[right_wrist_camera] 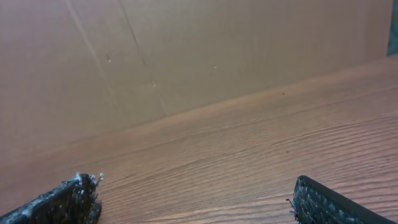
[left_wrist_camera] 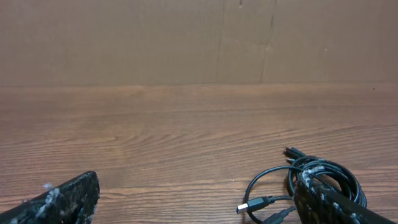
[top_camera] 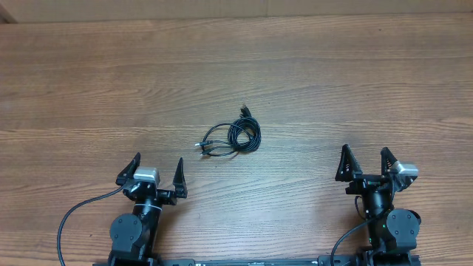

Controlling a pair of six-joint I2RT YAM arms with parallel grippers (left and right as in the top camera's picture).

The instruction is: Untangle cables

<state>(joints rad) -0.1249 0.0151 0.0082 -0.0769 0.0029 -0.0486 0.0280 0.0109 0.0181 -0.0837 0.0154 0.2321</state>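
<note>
Sitting folded at the near edge of the table [top_camera: 295, 66], pointing toward its far side. Holding the left gripper [top_camera: 158, 159] low on the left, spreading its black fingers wide apart and gripping nothing. Holding the right gripper [top_camera: 364, 151] the same way on the right, splaying wide and clasping nothing. Lying on the wood between the two and a little farther out, nearer the left one and apart from both: the cables [top_camera: 240, 137], bunching in a small coiled bundle, poking one silver-tipped plug out to the left and a black plug end toward the far side. Facing a plain brown wall [right_wrist_camera: 186, 50] beyond the table.
</note>
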